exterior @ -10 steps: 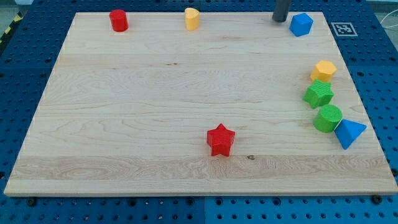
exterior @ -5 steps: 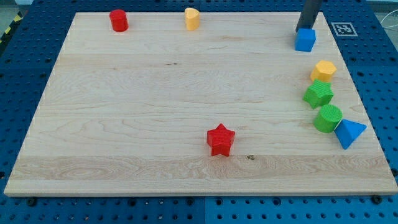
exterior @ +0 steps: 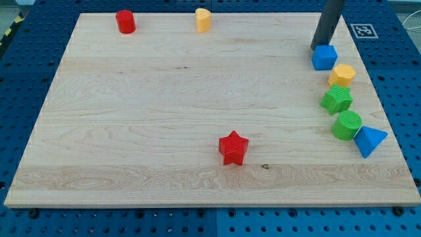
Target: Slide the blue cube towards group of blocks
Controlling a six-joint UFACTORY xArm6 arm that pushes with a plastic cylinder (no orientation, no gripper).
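My tip (exterior: 318,47) is pressing against the top-left edge of the blue cube (exterior: 324,57), right at the view's upper right part of the wooden board (exterior: 164,118). There are no fingers on this rig to be released or clenched, only the dark rod, so nothing is being grasped; the cube is simply sitting against the tip, on its lower-right side.

Just below and to the right of the tip, past the cube, the group is lining up along the board's right edge: the yellow block (exterior: 342,74) is lying nearest, just beside the cube's lower right corner and possibly touching it, though I cannot tell for sure. Further down from the tip are sitting the green star-shaped block (exterior: 337,100), the green cylinder (exterior: 346,125) and the blue wedge-shaped block (exterior: 370,140).

Well away from the tip, toward the view's left along the top edge, the yellow rounded block (exterior: 203,20) and the red cylinder (exterior: 125,21) are standing, and the red star (exterior: 233,147) is lying far below and to the left.

By my judgement the push is nearing its end, with the cube almost joining the group. The next move is calling for only a short, gentle nudge down and to the right, so the cube is closing the last gap without scattering the yellow block
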